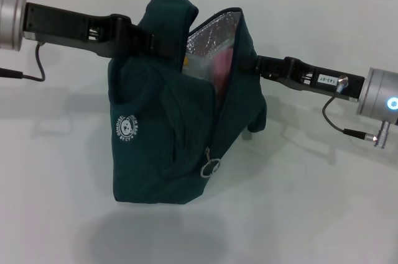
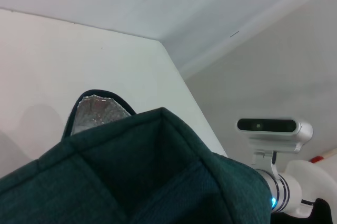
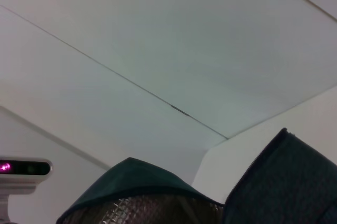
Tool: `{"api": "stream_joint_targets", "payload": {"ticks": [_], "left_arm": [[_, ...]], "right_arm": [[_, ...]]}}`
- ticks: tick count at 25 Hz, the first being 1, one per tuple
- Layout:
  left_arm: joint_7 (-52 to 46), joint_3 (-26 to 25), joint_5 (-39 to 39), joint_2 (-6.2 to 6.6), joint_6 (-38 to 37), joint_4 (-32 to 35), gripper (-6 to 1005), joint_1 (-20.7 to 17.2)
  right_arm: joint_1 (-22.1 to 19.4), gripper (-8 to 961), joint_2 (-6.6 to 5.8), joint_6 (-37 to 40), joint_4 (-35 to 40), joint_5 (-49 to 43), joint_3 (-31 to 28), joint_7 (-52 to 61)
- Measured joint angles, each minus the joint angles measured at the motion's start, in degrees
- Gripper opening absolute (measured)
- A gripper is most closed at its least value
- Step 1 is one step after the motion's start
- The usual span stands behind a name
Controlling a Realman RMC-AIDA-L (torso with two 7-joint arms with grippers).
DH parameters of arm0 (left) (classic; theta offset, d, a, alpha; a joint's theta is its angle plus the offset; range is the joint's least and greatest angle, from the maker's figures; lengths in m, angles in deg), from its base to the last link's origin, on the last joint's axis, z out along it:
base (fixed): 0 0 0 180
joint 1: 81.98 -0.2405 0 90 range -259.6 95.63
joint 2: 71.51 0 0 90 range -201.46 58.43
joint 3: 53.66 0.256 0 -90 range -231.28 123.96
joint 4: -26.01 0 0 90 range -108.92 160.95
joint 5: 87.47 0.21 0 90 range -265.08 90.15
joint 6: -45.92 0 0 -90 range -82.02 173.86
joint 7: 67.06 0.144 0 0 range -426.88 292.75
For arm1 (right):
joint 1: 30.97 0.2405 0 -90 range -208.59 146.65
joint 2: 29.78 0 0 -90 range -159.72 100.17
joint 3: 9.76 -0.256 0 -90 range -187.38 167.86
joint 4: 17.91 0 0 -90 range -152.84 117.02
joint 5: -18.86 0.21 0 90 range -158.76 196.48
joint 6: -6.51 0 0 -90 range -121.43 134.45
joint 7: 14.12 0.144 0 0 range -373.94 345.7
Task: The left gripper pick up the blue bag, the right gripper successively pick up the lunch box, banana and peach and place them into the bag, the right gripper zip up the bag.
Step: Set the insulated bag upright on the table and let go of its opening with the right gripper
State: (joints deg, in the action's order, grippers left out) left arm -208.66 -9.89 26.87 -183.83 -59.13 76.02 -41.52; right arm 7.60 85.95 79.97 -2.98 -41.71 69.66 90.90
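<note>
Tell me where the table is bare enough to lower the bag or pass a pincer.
Bare table lies in front of the blue bag, from its base to the near edge, and to both sides under the arms. It is crowded at the bag's mouth: the left pincer grips the top there and the right pincer reaches in from the other side.

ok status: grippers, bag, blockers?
Left gripper at teal-blue fabric bag's top, bag held up. Right gripper at its far side. Zipper open; pink item inside.
</note>
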Motion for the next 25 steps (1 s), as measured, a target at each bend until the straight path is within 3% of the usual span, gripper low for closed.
{"api": "stream_joint_targets", "payload": {"ticks": [12, 17, 21, 25], "left_arm": [[0.0, 0.0, -2.0, 0.01, 0.1, 0.0, 36, 0.0], [0.2, 0.0, -3.5, -0.03, 0.6, -1.4, 36, 0.0], [2.2, 0.1, -3.5, -0.81, 3.1, -5.8, 36, 0.9], [4.8, 0.2, -3.6, -1.98, 6.2, -10.1, 36, 1.7]], "right_arm": [[-3.6, 261, -0.15, 6.0, 5.2, 2.1, -1.8, -6.0], [-7.2, 207, -2.55, 15.2, 9.3, 2.0, -7.4, -7.7], [-9.7, 154, -4.68, 20.2, 11.7, 1.8, -10.6, -7.8], [-10.8, 30, -5.54, 20.6, 12.0, 1.2, -10.8, -8.0]]}}
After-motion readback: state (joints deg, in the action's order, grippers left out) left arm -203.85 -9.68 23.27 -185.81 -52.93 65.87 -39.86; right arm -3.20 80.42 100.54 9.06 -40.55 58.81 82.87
